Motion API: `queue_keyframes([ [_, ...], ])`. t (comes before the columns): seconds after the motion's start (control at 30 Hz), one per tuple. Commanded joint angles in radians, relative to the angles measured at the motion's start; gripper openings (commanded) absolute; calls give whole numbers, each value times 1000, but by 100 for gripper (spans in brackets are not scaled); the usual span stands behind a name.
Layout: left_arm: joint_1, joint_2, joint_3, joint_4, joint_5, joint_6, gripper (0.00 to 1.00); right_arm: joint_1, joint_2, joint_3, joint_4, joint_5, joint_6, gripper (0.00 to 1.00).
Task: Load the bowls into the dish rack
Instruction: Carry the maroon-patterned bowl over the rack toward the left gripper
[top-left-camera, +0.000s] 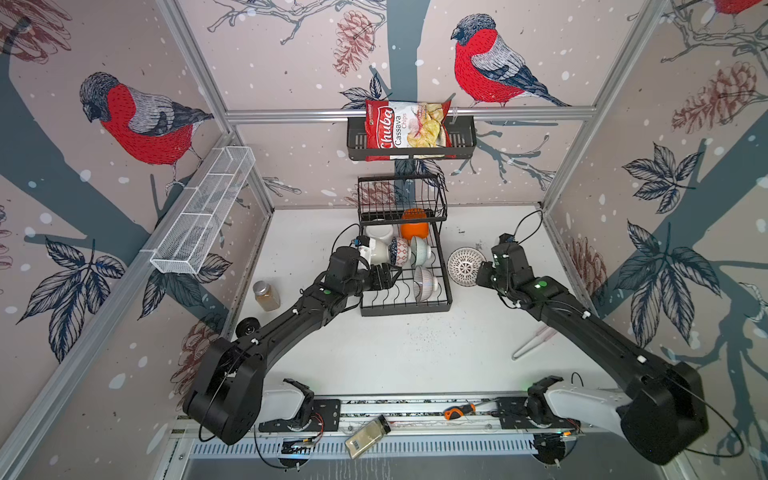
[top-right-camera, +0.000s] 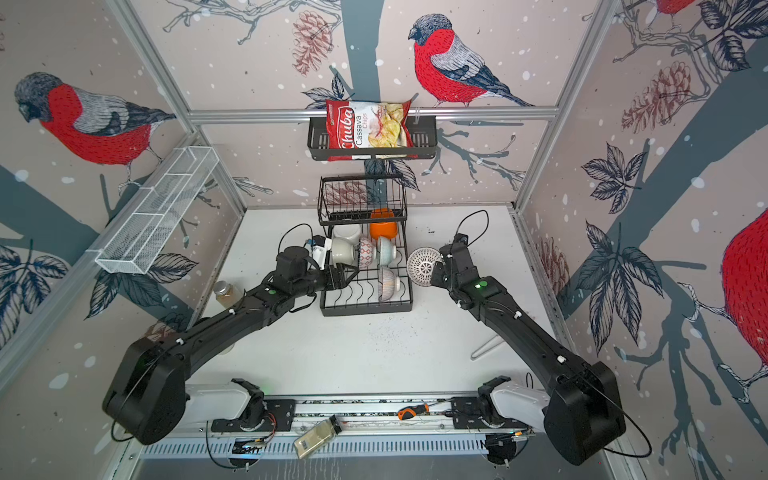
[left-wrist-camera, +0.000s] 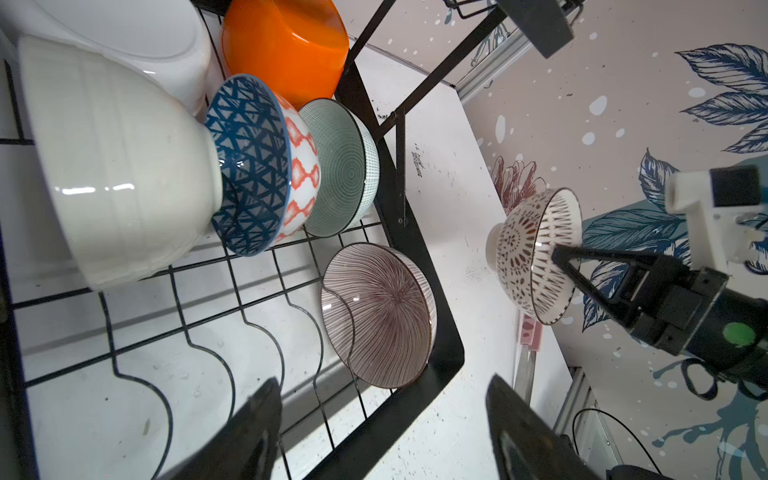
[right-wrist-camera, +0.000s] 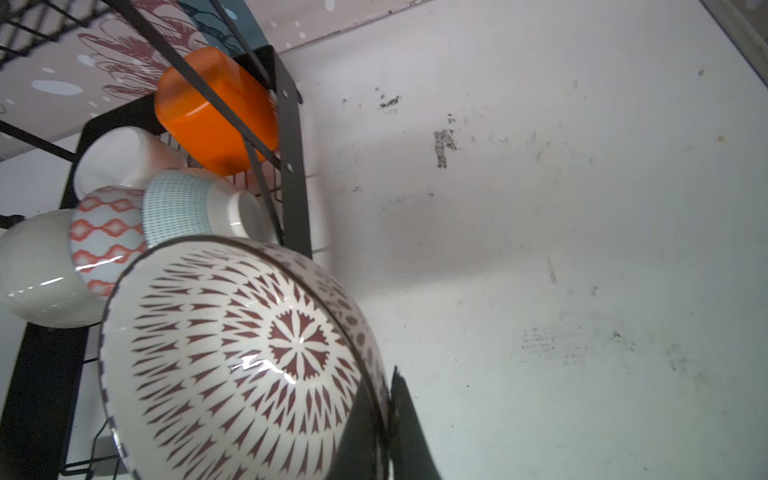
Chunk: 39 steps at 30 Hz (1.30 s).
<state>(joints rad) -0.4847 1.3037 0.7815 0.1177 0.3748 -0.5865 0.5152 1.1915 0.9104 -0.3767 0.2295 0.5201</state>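
The black wire dish rack (top-left-camera: 405, 308) (top-right-camera: 365, 307) stands mid-table. In it, on their sides, lean an orange bowl (left-wrist-camera: 286, 45), a white plastic bowl (top-left-camera: 379, 230), a plain white bowl (left-wrist-camera: 120, 166), a blue-and-red patterned bowl (left-wrist-camera: 257, 166), a mint-green bowl (left-wrist-camera: 340, 166) and a brown-striped bowl (left-wrist-camera: 378, 316). My right gripper (right-wrist-camera: 384, 399) (top-left-camera: 482, 269) is shut on the rim of a brown-patterned bowl (right-wrist-camera: 232, 357) (top-left-camera: 465, 266), held tilted just right of the rack. Over the rack's left side my left gripper (left-wrist-camera: 383, 379) (top-left-camera: 392, 276) is open with nothing between its fingers.
A jar (top-left-camera: 266, 296) and a black wheel (top-left-camera: 246, 326) sit left of the rack. Pink-white tongs (top-left-camera: 532, 340) lie at the right. A wall shelf (top-left-camera: 461, 137) with a chips bag hangs behind, and a white mesh trough (top-left-camera: 203, 212) runs along the left wall.
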Motion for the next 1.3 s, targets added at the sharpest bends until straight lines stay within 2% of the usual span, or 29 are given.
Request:
queue_keyframes([
  [0.0, -15, -20, 22, -35, -51, 36, 75, 53, 18, 60, 24, 51, -25, 1],
  [0.27, -80, -55, 82, -127, -176, 72, 72, 175, 138, 196, 37, 68, -49, 1],
  [0.73, -88, -68, 80, -136, -228, 68, 66, 320, 329, 346, 82, 36, -77, 0],
  [0.9, -87, -59, 93, -164, -286, 56, 54, 366, 372, 384, 83, 81, -83, 0],
  [1.27, -87, -34, 105, -218, -374, 44, 36, 436, 436, 436, 101, 132, -91, 1],
])
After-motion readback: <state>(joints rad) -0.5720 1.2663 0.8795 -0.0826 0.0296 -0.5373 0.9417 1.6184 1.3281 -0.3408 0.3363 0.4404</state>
